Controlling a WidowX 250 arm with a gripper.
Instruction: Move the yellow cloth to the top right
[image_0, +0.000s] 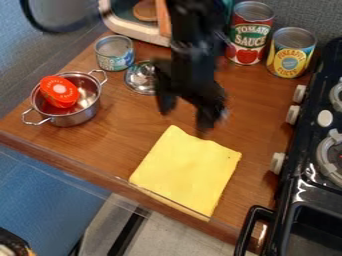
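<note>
- The yellow cloth (187, 170) lies spread out just below the pincer (185, 119) in the view, its lower side along the front edge of the wooden counter (257, 131).
- Nothing of the move looks done: the cloth is out of the pincer's grip and away from the top right. Grasping, carrying and setting down are all left.
- The pincer stands wide, its two fingers well spread, with nothing between them. One fingertip is near the cloth's upper edge; whether it touches, I cannot tell.
- The likely goal is up and to the right of the pincer, towards the yellow-labelled can (291, 53) and the red-labelled can (250, 34).
- Right of the pincer is the stove (304, 182), which probably limits how far right the cloth can go.
</note>
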